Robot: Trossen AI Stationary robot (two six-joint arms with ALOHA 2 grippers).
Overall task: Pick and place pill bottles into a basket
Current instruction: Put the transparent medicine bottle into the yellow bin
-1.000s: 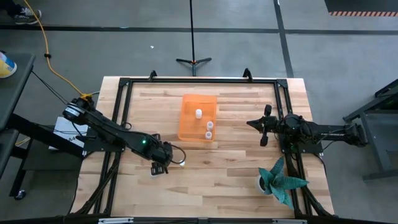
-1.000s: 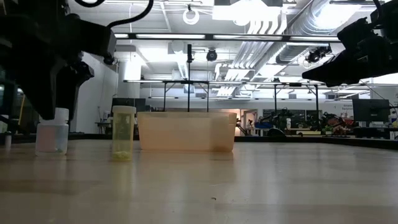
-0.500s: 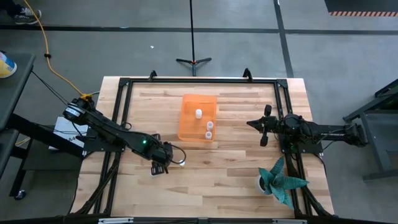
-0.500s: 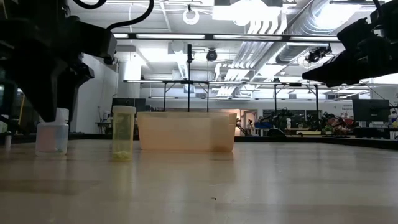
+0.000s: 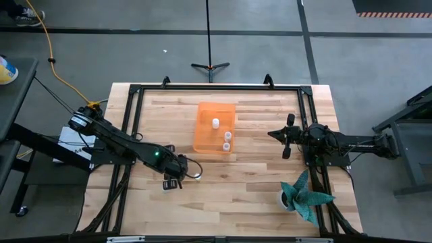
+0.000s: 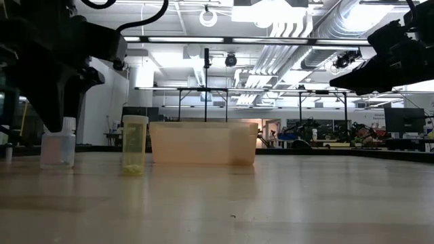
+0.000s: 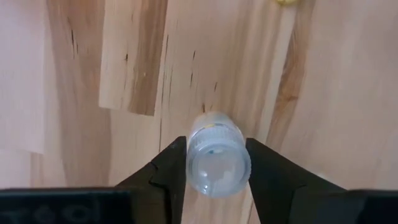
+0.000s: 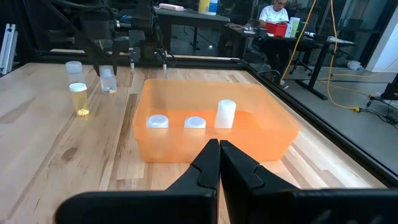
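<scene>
The orange basket [image 5: 214, 128] stands at the table's middle far part and holds three white-capped pill bottles [image 8: 194, 122]. My left gripper [image 5: 173, 179] is near and left of the basket, pointing down and shut on a whitish translucent pill bottle [image 7: 217, 163], which also shows in the low view [image 6: 57, 144]. A bottle with yellow contents [image 6: 134, 144] stands on its base just to the right of it. Another bottle [image 8: 73, 67] stands farther off. My right gripper [image 5: 271, 133] hangs shut and empty to the right of the basket. My left gripper pinches the pill bottle between its two fingers [image 7: 169, 171], one on each side of the upper body [image 7: 194, 163]. The fingers come from above, pointing down. The bottle stands upright between them, and in the low view its base [image 6: 57, 165] is at table level.
A white pot with a teal plant [image 5: 305, 196] stands near the table's right near corner. A black frame [image 5: 216, 86] runs around the tabletop. Bare wood lies between my left gripper and the basket's near wall [image 6: 203, 146].
</scene>
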